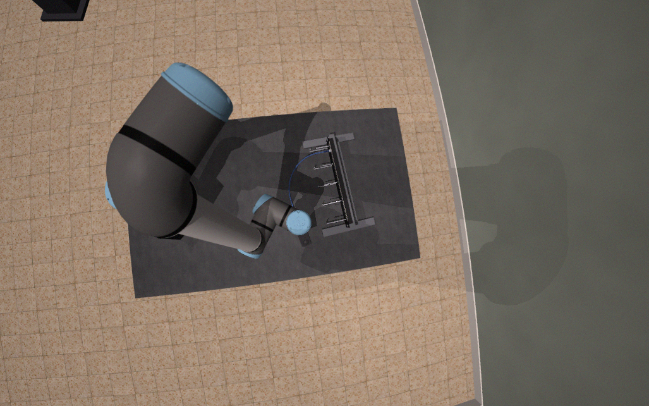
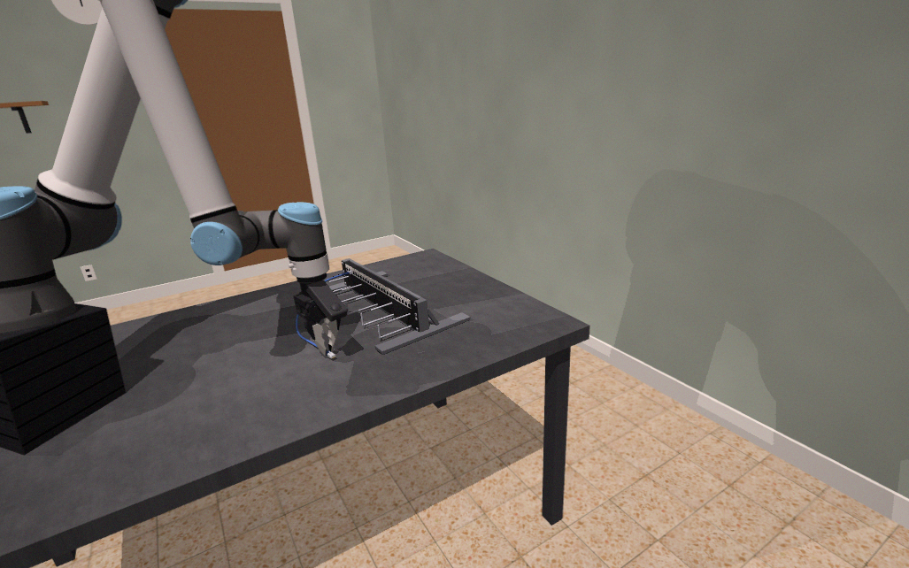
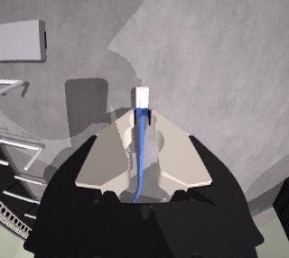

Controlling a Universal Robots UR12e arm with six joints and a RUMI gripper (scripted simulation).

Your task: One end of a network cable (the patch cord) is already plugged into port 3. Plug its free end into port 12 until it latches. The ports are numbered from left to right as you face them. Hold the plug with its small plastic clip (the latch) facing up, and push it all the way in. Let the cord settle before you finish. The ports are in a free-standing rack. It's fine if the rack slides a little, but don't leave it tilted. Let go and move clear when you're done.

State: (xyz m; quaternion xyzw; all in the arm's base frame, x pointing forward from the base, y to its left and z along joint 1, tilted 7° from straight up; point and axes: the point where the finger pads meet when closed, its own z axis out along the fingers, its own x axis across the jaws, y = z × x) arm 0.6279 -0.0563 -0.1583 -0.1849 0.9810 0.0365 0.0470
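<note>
My gripper [image 3: 142,110] [image 2: 329,345] points straight down just above the table and is shut on the blue patch cord [image 3: 141,150] right behind its white plug [image 3: 142,96] [image 2: 329,355]. The plug sticks out below the fingertips, close over the table top. The cord [image 1: 294,174] curves back from the gripper to the left end of the black rack [image 1: 342,181] [image 2: 390,288], where its other end is plugged in. The rack stands upright on two flat feet, to the right of the gripper in the side view. The port faces are too small to tell apart.
The dark table [image 2: 232,416] [image 1: 215,272] carries the rack and the arm's black base block [image 2: 26,380]. Thin metal bars [image 3: 23,145] of the rack show at the left edge of the wrist view, with one grey rack foot [image 3: 20,41] above them. A wall stands behind the table.
</note>
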